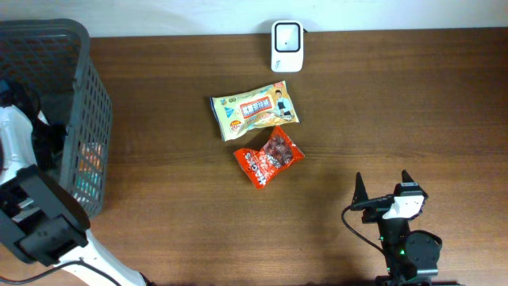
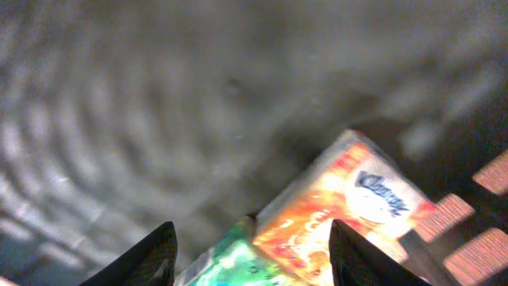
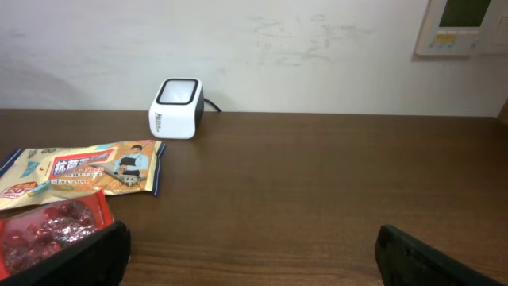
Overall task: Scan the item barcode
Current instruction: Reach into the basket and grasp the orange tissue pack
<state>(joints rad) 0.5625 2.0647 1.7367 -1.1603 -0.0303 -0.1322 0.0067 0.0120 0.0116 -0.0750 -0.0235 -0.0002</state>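
Overhead, we see the left arm [image 1: 32,199] bent into the basket [image 1: 79,48] and the right gripper [image 1: 382,189] spread wide at the table's near edge. Only the left wrist shows the left gripper [image 2: 252,253], fingers apart over a tissue pack [image 2: 341,199] inside. The right wrist faces the scanner [image 3: 176,107].

In the overhead view, the basket [image 1: 95,119] is cut off by the left edge. The end of the left arm [image 1: 40,210] is hidden inside it, and the right arm [image 1: 406,250] is cut off by the bottom edge. The left wrist view is out of focus throughout: the print on the orange pack [image 2: 333,214] is barely legible, and the green pack [image 2: 230,266] is largely cut off by the bottom edge, its kind indeterminate. In the right wrist view, the red packet [image 3: 48,230] and the yellow packet [image 3: 79,171] are cut off by the left edge, and the wall panel [image 3: 464,24] runs off the top edge, its markings too small to read.
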